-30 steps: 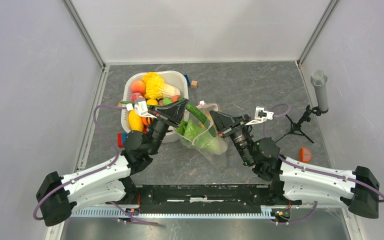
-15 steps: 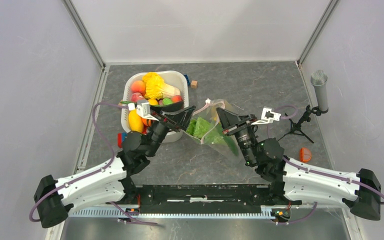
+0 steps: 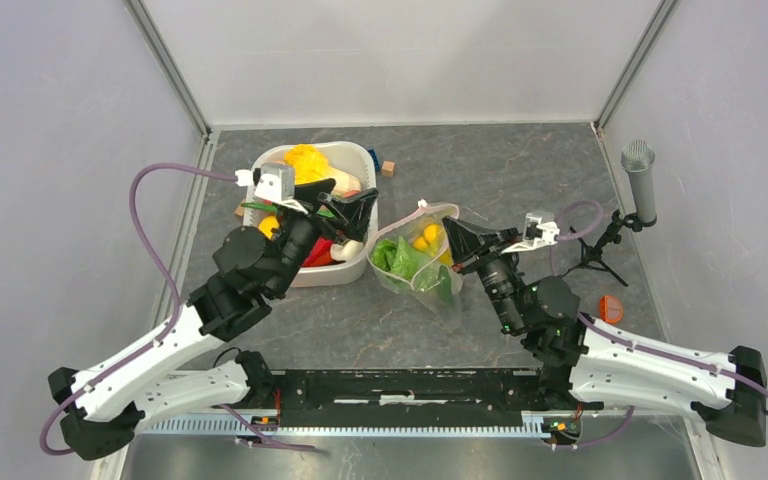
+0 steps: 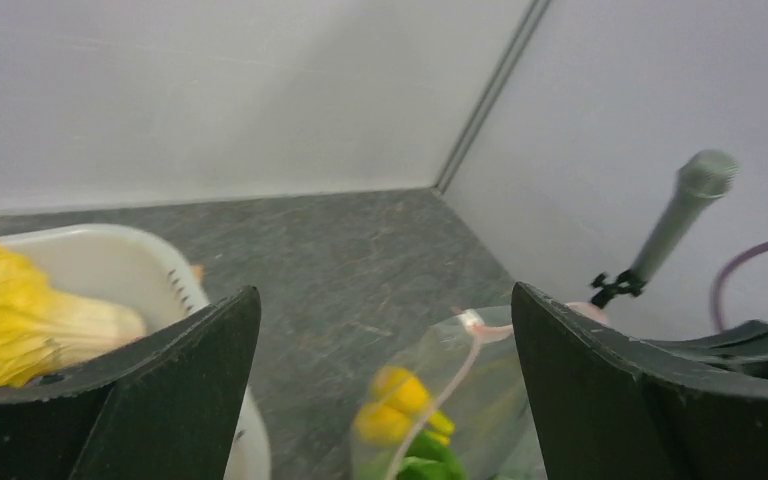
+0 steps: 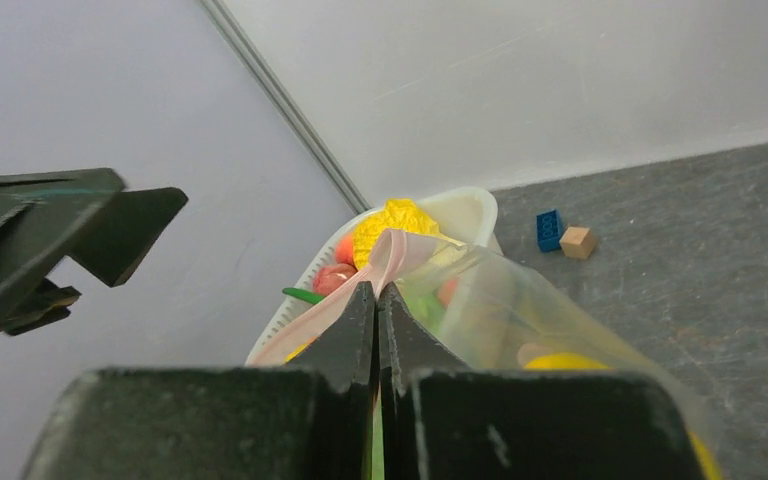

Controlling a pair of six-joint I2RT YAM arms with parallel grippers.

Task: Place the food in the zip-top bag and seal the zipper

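Right gripper (image 5: 377, 292) pinched tight on the zipper (image 5: 385, 255) of the zip-top bag (image 3: 422, 265), holding the mouth up just right of the white tub (image 3: 365, 160). Left gripper (image 3: 348, 203) spread wide, empty, above the tub.

Loading looks partway done, zipper unsealed.
- Bagged: one green leafy piece (image 3: 395, 258), one cucumber, one lobed yellow fruit (image 3: 426, 237).
- In the tub: one yellow cabbage (image 3: 305, 160), one red piece (image 3: 320, 250); the arm hides much of the rest.
- One bag, one tub.

the left arm (image 3: 250, 275) hides much of the white tub (image 3: 358, 158) and its contents. the left wrist view's bottom edge cuts off the zip-top bag (image 4: 490, 400), and the yellow food (image 4: 392, 405) inside is blurred. a small orange object (image 3: 611, 309) beside the right arm (image 3: 650, 355) is too small to identify.
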